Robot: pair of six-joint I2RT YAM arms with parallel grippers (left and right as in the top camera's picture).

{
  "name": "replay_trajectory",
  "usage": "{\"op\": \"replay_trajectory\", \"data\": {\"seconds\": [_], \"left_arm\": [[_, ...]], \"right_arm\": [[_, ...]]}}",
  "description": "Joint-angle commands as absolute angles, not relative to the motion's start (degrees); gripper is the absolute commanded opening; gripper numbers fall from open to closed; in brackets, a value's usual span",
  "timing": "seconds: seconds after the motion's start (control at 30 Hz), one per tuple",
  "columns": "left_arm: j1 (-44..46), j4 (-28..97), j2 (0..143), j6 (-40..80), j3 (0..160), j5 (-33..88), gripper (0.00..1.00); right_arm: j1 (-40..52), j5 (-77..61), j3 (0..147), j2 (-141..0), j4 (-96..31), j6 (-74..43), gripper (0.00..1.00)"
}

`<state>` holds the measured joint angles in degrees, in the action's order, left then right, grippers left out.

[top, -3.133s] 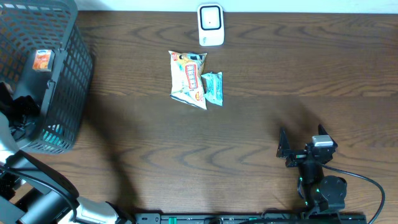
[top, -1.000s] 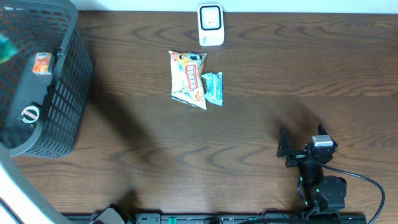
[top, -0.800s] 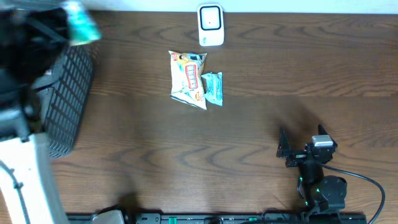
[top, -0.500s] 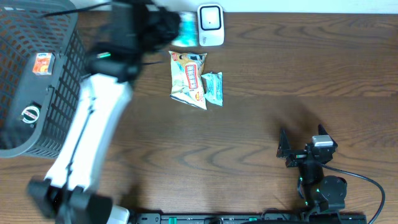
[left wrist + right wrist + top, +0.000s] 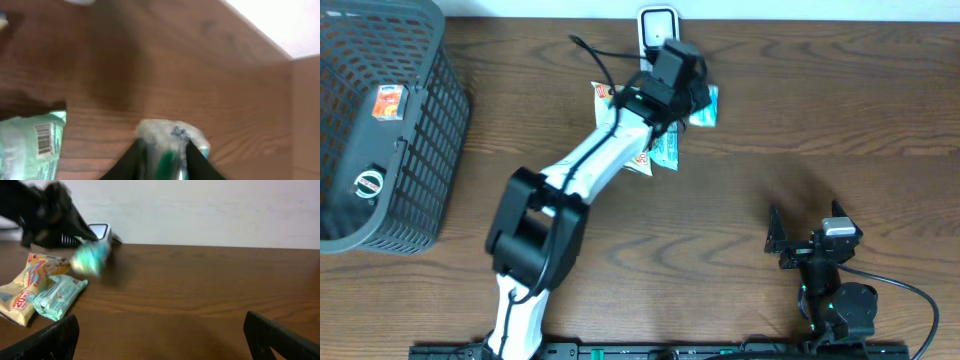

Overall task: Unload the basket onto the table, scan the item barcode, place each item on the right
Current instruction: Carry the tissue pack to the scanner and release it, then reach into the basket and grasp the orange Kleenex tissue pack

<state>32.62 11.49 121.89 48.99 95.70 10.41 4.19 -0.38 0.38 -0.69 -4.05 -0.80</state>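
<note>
My left gripper (image 5: 686,88) reaches over the table just below the white scanner (image 5: 653,22), opening to release a small teal and white packet (image 5: 705,106). In the left wrist view the packet (image 5: 170,132) sits blurred between the black fingers (image 5: 137,156), above bare wood. The right wrist view shows the same packet (image 5: 91,257) in the air in front of the scanner (image 5: 100,230). My right gripper (image 5: 807,222) rests at the front right, open and empty (image 5: 160,330).
A yellow snack bag (image 5: 604,108) and another teal packet (image 5: 667,150) with a barcode (image 5: 44,140) lie under the left arm. A dark mesh basket (image 5: 380,200) stands at the far left with an orange item (image 5: 388,98) in it.
The left arm has swung out of the basket and across the table to the right, carrying the teal packet past the scanner. The right arm has not moved.
</note>
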Motion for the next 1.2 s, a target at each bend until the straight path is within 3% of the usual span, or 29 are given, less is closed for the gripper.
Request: {"op": "replay_trajectory", "data": {"seconds": [0.0, 0.1, 0.3, 0.53, 0.8, 1.03, 1.17], "left_arm": [[32.5, 11.2, 122.4, 47.7, 95.5, 9.3, 0.48], [31.8, 11.0, 121.4, 40.7, 95.5, 7.9, 0.62], [28.4, 13.0, 111.7, 30.0, 95.6, 6.9, 0.66], [19.3, 20.8, 92.2, 11.0, 95.6, -7.9, 0.75], [-5.3, 29.6, 78.4, 8.6, 95.6, -8.6, 0.75], [-28.6, 40.3, 80.2, 5.6, 95.6, -8.6, 0.75], [-34.3, 42.7, 82.6, 4.5, 95.6, -8.6, 0.75]], "right_arm": [[3.7, -0.1, 0.3, -0.4, -4.3, -0.8, 0.99], [3.7, -0.1, 0.3, -0.4, -4.3, -0.8, 0.99], [3.7, -0.1, 0.3, -0.4, -4.3, -0.8, 0.99], [3.7, -0.1, 0.3, -0.4, -4.3, -0.8, 0.99], [3.7, -0.1, 0.3, -0.4, -4.3, -0.8, 0.99], [3.7, -0.1, 0.3, -0.4, -4.3, -0.8, 0.99], [3.7, -0.1, 0.3, -0.4, -4.3, -0.8, 0.99]]}}
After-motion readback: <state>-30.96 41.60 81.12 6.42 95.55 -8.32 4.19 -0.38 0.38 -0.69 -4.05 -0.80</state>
